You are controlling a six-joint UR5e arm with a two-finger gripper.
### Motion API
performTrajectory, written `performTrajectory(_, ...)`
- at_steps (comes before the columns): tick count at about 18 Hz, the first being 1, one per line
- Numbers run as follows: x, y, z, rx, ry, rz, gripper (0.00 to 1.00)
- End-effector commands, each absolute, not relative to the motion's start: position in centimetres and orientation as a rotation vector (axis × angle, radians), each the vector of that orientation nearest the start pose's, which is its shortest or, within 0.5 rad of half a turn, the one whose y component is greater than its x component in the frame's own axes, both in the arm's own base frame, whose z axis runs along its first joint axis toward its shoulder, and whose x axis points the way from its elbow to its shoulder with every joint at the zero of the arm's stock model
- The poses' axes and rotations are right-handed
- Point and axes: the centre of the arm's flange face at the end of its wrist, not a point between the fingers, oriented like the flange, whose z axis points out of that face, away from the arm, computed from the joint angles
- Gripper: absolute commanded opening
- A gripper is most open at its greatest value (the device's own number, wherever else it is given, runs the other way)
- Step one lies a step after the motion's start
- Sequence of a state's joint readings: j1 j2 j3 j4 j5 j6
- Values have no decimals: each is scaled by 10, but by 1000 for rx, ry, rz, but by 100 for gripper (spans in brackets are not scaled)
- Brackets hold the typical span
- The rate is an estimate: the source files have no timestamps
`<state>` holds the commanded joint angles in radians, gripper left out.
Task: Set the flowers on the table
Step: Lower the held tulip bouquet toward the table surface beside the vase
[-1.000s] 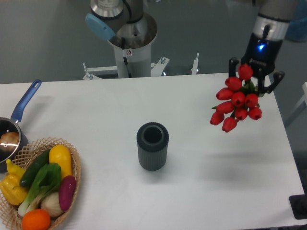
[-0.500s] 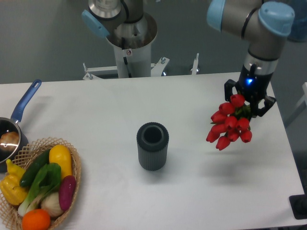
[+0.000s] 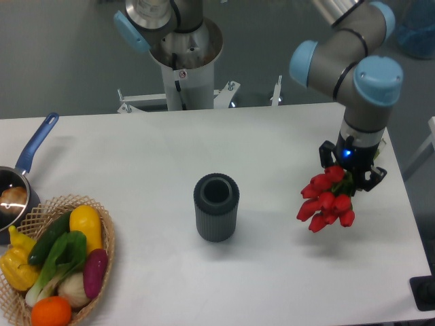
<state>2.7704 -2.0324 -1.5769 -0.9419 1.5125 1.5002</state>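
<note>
The flowers [image 3: 325, 203], a bunch of red tulips with a little green showing, hang at the right side of the white table [image 3: 272, 272], blooms pointing down and left. My gripper [image 3: 352, 175] is shut on the flowers' upper end, its black fingers either side of the stems. The stems are hidden behind the gripper. The blooms sit low over the tabletop; I cannot tell whether they touch it.
A ribbed dark grey vase [image 3: 217, 207] stands upright mid-table, left of the flowers. A wicker basket [image 3: 109, 234] of vegetables sits at the front left corner, with a blue-handled pan [image 3: 26, 170] behind it. The table's right edge lies close to the gripper.
The arm has lowered and come toward the front of the table, carrying the flowers down from well above the surface to just over it.
</note>
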Motion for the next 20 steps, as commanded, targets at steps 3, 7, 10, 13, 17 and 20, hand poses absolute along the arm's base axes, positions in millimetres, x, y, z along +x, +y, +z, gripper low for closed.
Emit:
performTrajectory(3,-559,372,272,-3010,476,198,56)
performTrajectory(7,-559,376,261,-3013,490,175,56)
performTrajectory(10,-555,380,256,-3013,502,163,56)
performTrajectory(13,-552,384,251,-3014,507,149,56)
performTrajectory(17,-551,383,248,-3016,511,138,56)
performTrajectory(20,-549,383,245,-3017,516,129,57)
